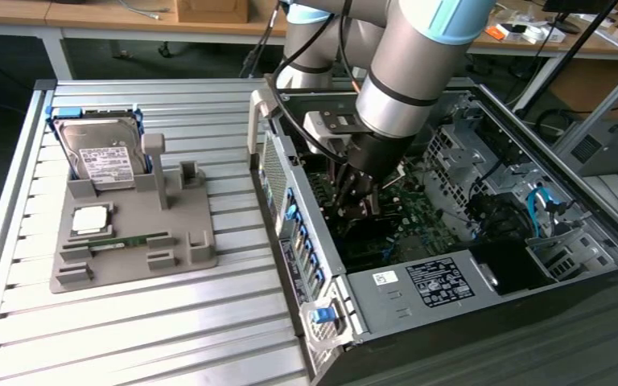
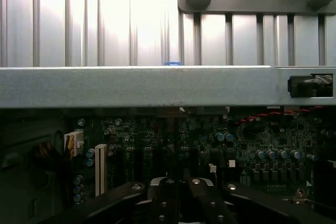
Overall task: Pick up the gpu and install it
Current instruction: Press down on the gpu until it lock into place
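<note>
Pincer: fingers drawn together with nothing plainly showing between them, reaching down inside the open computer case near the middle of the exterior view.
Bench: ribbed metal top that carries everything.
Hard drive: silver with a white label, propped up in a blue holder at 10 o'clock in the exterior view, at the far end of the grey fixture.
Processor chip: lies flat on the fixture at 6 o'clock from the hard drive.
Memory stick: narrow and green, lying flat at 5 o'clock from the chip, just beside it.
Computer case: lies on its side with the open face up, at 3 o'clock from the fixture and apart from it.
Arm: grey with a pale blue band, comes in from 12 o'clock and slants down into the case.
Gpu: a dark, brownish card edge at 6 o'clock from the pincer's tips, down on the motherboard. Whether the tips touch it cannot be told.
Wrist view: the closed pincer hangs over the motherboard, with the case wall beyond.
Power supply: labelled grey box at 5 o'clock from the pincer.
Blue cables: at 3 o'clock from the pincer.
</note>
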`<state>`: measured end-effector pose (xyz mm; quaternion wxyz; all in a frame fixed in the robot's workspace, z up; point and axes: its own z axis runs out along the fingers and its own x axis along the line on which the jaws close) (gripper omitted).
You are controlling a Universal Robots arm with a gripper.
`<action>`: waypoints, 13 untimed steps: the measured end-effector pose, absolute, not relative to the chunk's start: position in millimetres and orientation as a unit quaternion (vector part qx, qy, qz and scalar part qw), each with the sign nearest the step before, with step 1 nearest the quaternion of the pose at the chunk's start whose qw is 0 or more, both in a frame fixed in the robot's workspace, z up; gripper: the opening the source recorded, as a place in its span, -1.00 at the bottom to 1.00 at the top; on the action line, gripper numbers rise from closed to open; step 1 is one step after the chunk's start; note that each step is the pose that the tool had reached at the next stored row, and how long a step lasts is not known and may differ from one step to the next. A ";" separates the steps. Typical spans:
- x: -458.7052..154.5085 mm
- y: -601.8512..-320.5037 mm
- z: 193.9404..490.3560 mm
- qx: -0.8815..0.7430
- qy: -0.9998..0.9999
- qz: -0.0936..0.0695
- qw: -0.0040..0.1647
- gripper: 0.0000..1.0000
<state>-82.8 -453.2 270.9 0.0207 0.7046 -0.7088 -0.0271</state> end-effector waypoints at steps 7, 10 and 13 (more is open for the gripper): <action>-82.7 -453.1 275.5 0.705 -0.709 -0.027 0.020 -0.80; -82.8 -453.0 281.3 0.705 -0.709 -0.027 0.020 -0.80; -82.8 -453.0 286.7 0.705 -0.709 -0.026 0.020 -0.80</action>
